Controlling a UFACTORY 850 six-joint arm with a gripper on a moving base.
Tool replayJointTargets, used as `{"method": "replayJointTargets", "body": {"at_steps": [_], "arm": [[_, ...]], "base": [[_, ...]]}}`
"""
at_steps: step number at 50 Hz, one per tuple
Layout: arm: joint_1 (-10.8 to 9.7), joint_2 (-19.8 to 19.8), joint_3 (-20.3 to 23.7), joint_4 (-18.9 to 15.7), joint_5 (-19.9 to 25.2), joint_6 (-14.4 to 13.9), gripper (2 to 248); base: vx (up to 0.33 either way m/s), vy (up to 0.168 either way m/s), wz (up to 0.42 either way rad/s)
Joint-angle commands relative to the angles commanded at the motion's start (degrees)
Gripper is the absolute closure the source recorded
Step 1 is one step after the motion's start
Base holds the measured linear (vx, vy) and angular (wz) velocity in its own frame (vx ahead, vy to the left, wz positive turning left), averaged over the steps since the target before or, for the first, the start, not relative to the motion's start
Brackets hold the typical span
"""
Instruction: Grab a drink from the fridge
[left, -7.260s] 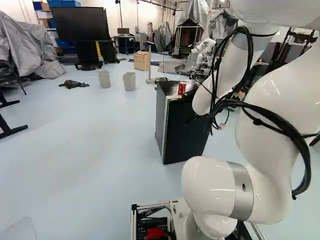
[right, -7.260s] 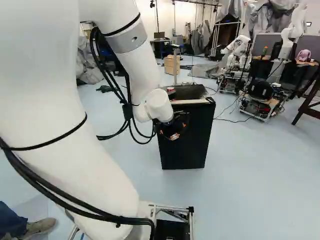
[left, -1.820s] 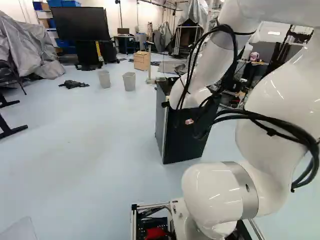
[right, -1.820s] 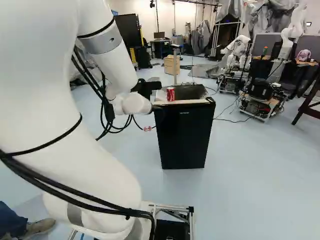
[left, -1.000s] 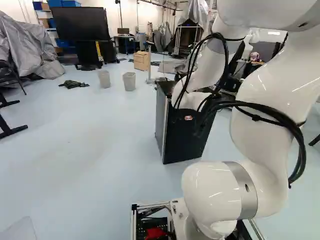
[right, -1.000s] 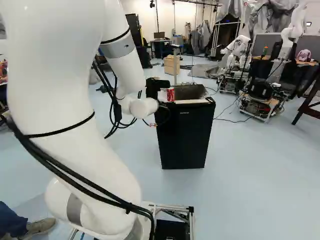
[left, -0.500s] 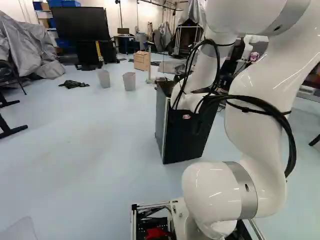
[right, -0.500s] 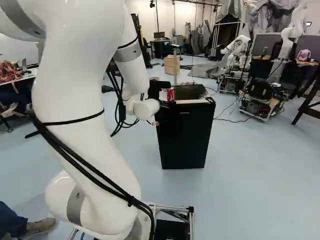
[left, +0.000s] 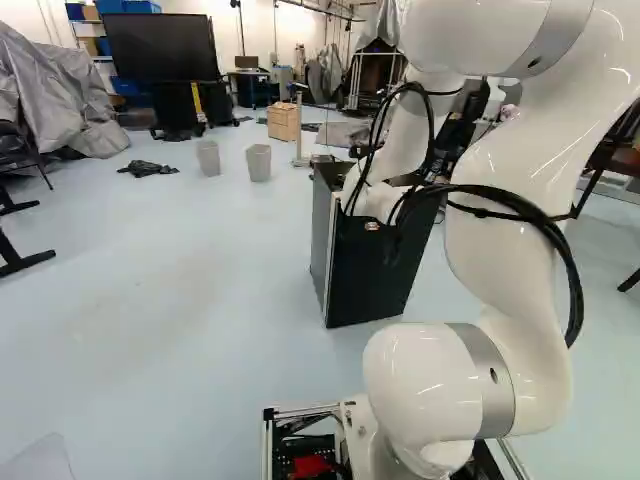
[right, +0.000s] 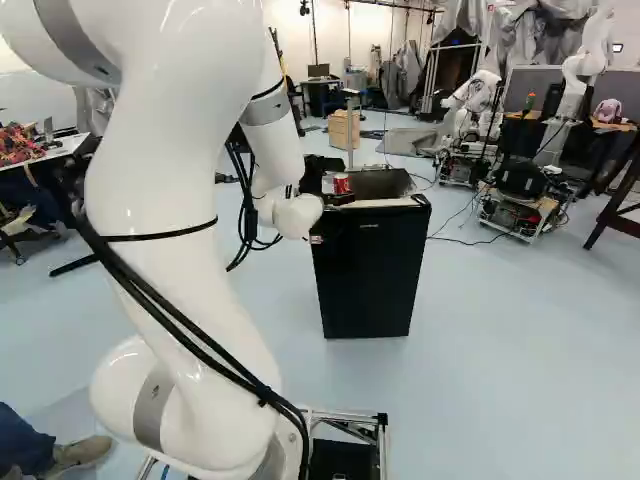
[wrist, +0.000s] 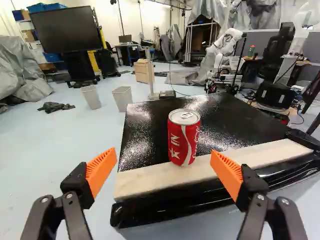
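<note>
The gripper (right: 338, 198) is at the near left edge of the black fridge's top in the right base view, partly hidden by the wrist. In the wrist view the gripper (wrist: 164, 159) stands open, its orange pads wide apart. A red drink can (wrist: 183, 137) stands upright ahead of it, roughly in line with the gap and touched by neither finger. The can (right: 341, 183) rests at the front of the fridge top, partly on a pale strip (wrist: 150, 179). The fridge (right: 368, 275) has its door shut. In the left base view the arm hides can and gripper.
Two grey bins (left: 258, 162) and a wooden cabinet (left: 284, 121) stand beyond the fridge. Another robot (right: 478, 100) is farther back, with wheeled equipment (right: 520, 205) right of the fridge in the right base view. A person's shoe (right: 82, 452) shows near my base.
Over the last dozen seconds or so my arm has risen and turned, bringing the gripper from low at the front of the fridge to just before the can. The can and base have not moved.
</note>
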Motion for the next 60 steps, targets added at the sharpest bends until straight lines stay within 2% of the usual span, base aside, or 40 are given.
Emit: {"method": "replayJointTargets", "body": {"at_steps": [44, 60], "arm": [[-2.7, -6.3, -7.8, 0.0, 0.0, 0.0, 3], [-3.0, -6.8, -8.5, 0.0, 0.0, 0.0, 9]], "base": [[0.000, 0.000, 0.000], [0.000, 0.000, 0.000]]}}
